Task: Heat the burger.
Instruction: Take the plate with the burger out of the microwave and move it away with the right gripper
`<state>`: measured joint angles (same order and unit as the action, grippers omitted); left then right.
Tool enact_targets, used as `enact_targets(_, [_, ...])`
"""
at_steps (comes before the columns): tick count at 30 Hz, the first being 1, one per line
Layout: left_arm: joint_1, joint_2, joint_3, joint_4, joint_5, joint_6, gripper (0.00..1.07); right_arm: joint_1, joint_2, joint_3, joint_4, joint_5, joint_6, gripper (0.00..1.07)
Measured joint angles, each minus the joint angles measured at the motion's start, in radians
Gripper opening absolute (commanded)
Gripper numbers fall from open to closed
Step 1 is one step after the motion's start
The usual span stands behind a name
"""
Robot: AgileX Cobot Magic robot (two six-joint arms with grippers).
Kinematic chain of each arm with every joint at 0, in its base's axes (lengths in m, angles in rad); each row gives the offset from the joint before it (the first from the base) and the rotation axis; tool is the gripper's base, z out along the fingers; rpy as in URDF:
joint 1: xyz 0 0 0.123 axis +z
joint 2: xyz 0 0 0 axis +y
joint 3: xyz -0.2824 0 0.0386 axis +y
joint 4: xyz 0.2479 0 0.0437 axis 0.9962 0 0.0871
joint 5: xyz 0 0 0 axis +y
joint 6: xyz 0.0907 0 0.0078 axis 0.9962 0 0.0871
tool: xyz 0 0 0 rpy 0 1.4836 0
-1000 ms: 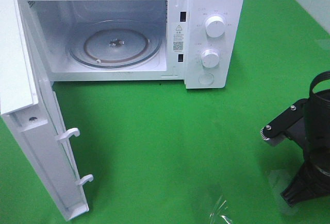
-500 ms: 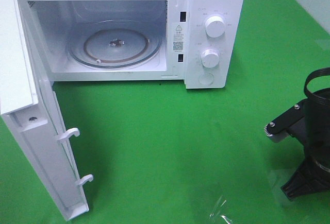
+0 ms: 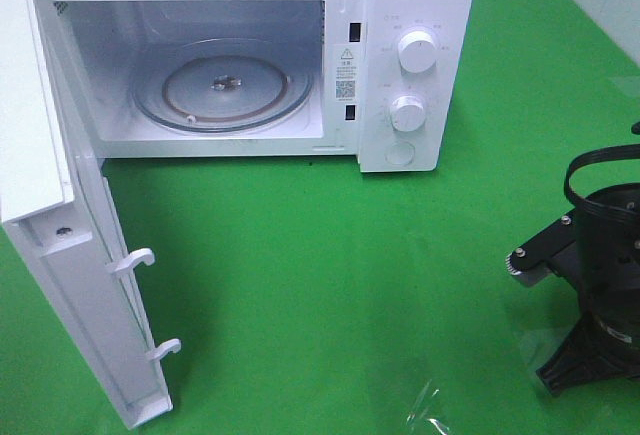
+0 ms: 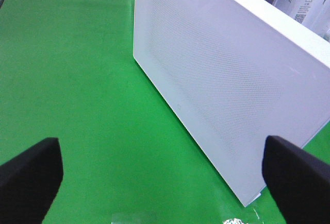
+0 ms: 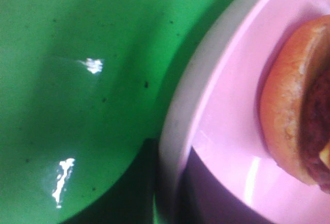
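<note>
Green cloth-covered surface (image 3: 330,285). White box microwave oven (image 3: 415,15), door (image 3: 60,255) swung open, round glass turntable (image 3: 222,85) inside; labels too small to read. Shallow pink plate (image 5: 221,131) carrying golden-bun burger (image 5: 299,110), seen by right wrist. Left end effector (image 4: 160,175): fingers apart. Right end effector: together.

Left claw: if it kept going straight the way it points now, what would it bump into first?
Probably the open microwave door; its white perforated panel fills the space ahead between the fingers. Depth is unclear, so it might graze the green table first.
</note>
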<state>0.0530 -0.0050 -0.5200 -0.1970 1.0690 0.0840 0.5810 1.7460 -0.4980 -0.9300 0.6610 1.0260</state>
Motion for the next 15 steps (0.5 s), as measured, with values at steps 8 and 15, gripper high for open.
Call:
enact_targets(8, [0.000, 0.000, 0.000, 0.000, 0.000, 0.000, 0.98, 0.000, 0.019, -0.001, -0.014, -0.007, 0.028, 0.03])
enact_targets(15, [0.000, 0.000, 0.000, 0.000, 0.000, 0.000, 0.98, 0.000, 0.020, -0.001, -0.014, -0.002, 0.042, 0.20])
